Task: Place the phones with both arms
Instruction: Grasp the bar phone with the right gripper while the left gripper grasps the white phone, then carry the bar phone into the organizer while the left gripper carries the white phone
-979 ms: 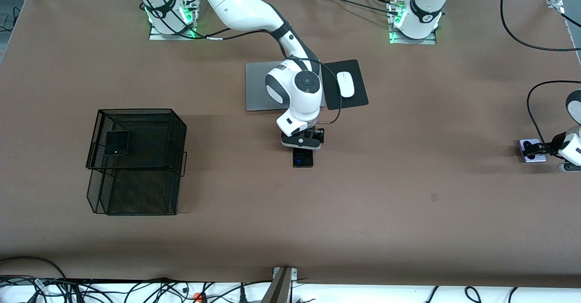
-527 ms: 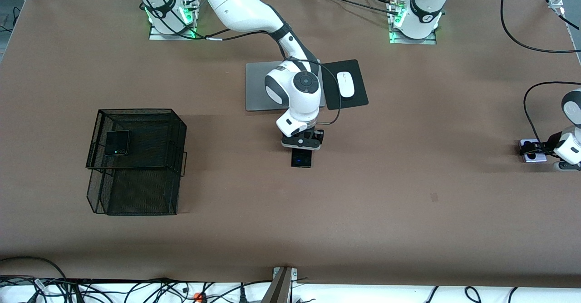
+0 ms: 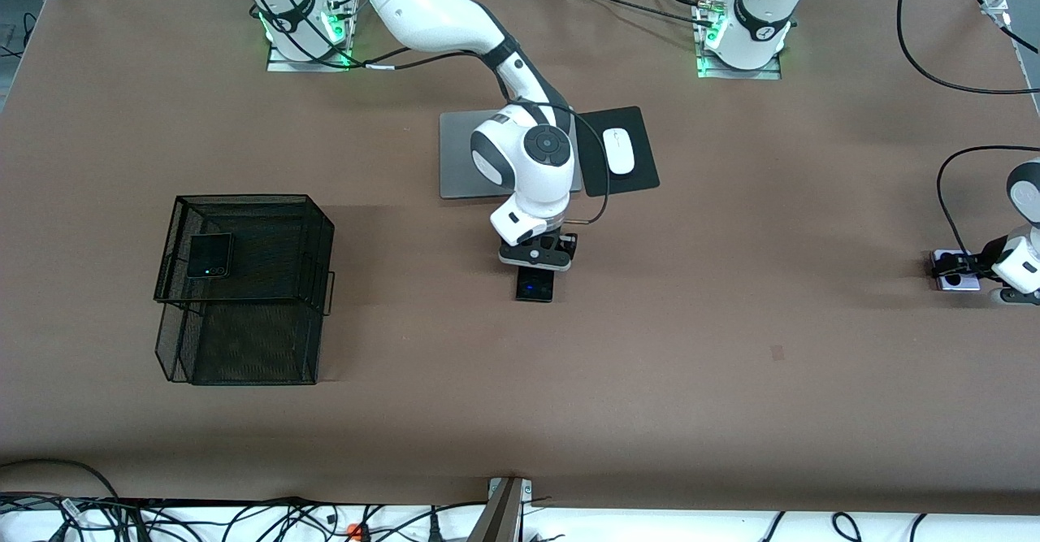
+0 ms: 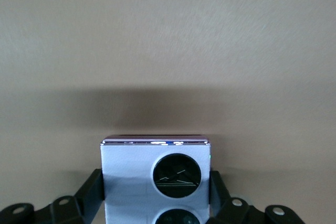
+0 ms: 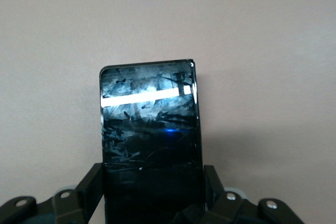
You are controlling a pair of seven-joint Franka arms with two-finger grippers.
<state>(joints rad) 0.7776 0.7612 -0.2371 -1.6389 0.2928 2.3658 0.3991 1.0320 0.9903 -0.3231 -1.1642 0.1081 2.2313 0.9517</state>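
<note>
- The table (image 3: pixel 731 412) holds everything, its brown top spanning the front view.
- The mesh basket (image 3: pixel 244 290) stands toward the right arm's end of the table; the folded black phone (image 3: pixel 210 255) lies on its upper shelf.
- The laptop (image 3: pixel 459 164) lies near the bases, with the mouse (image 3: pixel 619 150) on a black pad (image 3: pixel 638 176) beside it.
- The right gripper (image 3: pixel 536 270) is at mid-table, nearer the camera than the laptop, clamped on the slab phone (image 3: pixel 535 288) (image 5: pixel 149 129); its fingers (image 5: pixel 92 187) press both long edges, and the phone sticks out past them.
- The left gripper (image 3: pixel 963 270) is at the left arm's end of the table, clamped on the lavender phone (image 3: pixel 951 280) (image 4: pixel 155 177); its fingers (image 4: pixel 94 190) squeeze both sides.
</note>
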